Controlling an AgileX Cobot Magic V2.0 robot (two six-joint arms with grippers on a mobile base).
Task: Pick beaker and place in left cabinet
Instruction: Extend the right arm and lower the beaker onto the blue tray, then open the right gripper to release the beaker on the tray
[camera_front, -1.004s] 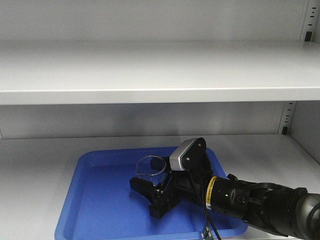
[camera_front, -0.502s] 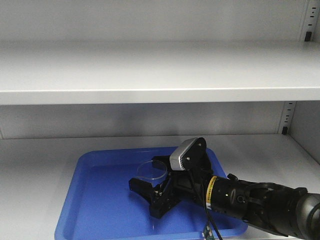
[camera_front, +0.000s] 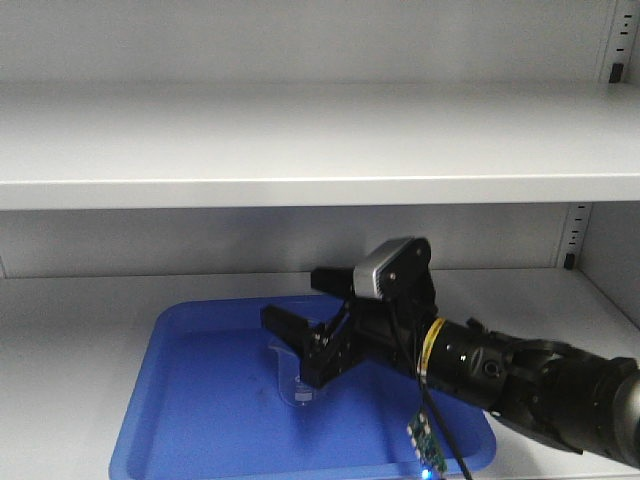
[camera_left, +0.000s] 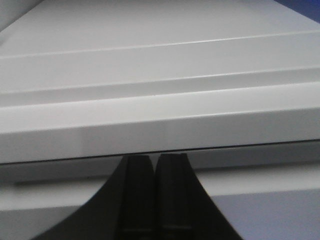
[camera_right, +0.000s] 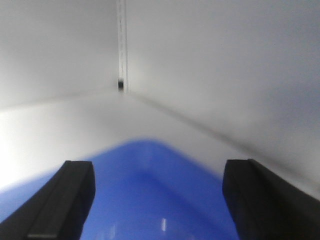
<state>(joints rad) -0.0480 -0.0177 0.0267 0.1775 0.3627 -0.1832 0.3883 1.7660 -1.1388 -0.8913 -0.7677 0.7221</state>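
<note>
The clear glass beaker (camera_front: 285, 375) stands upright on the blue tray (camera_front: 200, 400), on the lower shelf of the light grey cabinet (camera_front: 300, 140). My right gripper (camera_front: 300, 325) is open and empty, hanging just above and around the beaker's top without holding it. In the right wrist view the gripper (camera_right: 157, 185) has its two black fingers (camera_right: 70, 195) wide apart over the tray (camera_right: 160, 180); only faint glass glints show at the bottom edge. My left gripper (camera_left: 155, 165) is shut and empty, facing a grey shelf edge (camera_left: 160, 125).
A wide grey shelf runs overhead close above the right arm. A slotted upright (camera_front: 572, 235) stands at the back right. A small circuit board with a blue light (camera_front: 425, 445) hangs off the right arm near the tray's front rim.
My right gripper has risen and drawn back a little. The beaker was between the fingers before and now stands upright on the tray below them.
</note>
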